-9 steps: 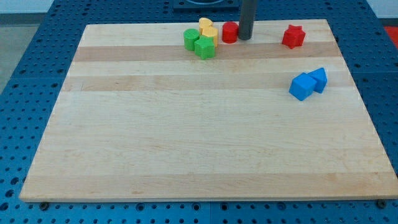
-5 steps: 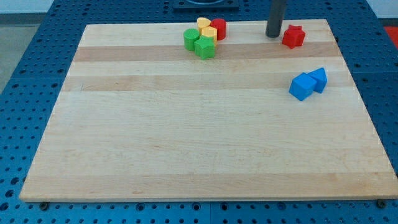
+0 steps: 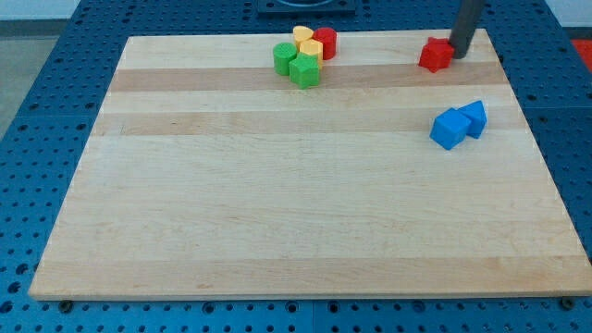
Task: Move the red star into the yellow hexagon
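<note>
The red star (image 3: 434, 55) lies near the board's top edge at the view's right. My tip (image 3: 460, 54) stands right against the star's right side. The yellow hexagon (image 3: 311, 50) sits in a cluster near the top middle, far to the left of the star. A second yellow block (image 3: 303, 35) is just above it, and a red cylinder (image 3: 325, 42) touches the cluster's right side.
Two green blocks (image 3: 285, 57) (image 3: 304, 70) sit at the cluster's lower left. Two blue blocks (image 3: 450, 128) (image 3: 474, 117) lie together at the right, below the star. The wooden board (image 3: 296, 203) rests on a blue pegboard table.
My tip moved right from beside the red cylinder, past the red star's top, to the star's right side. The cylinder was pushed left against the yellow blocks at first.
</note>
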Controlling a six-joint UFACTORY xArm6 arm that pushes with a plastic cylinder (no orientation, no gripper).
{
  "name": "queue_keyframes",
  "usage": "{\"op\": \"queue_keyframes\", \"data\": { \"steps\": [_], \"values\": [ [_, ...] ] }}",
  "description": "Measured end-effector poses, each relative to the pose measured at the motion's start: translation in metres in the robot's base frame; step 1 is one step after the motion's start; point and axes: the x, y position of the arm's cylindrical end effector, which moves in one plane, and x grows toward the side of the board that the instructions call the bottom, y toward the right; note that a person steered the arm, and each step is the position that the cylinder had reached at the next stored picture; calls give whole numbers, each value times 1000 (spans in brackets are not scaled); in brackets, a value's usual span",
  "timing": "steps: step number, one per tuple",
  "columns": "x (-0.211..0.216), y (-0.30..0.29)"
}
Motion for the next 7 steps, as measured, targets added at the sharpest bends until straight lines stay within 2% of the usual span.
{"op": "queue_keyframes", "data": {
  "steps": [1, 3, 5, 7],
  "values": [
    [1, -38],
    [43, -61],
    [39, -118],
    [32, -152]
  ]
}}
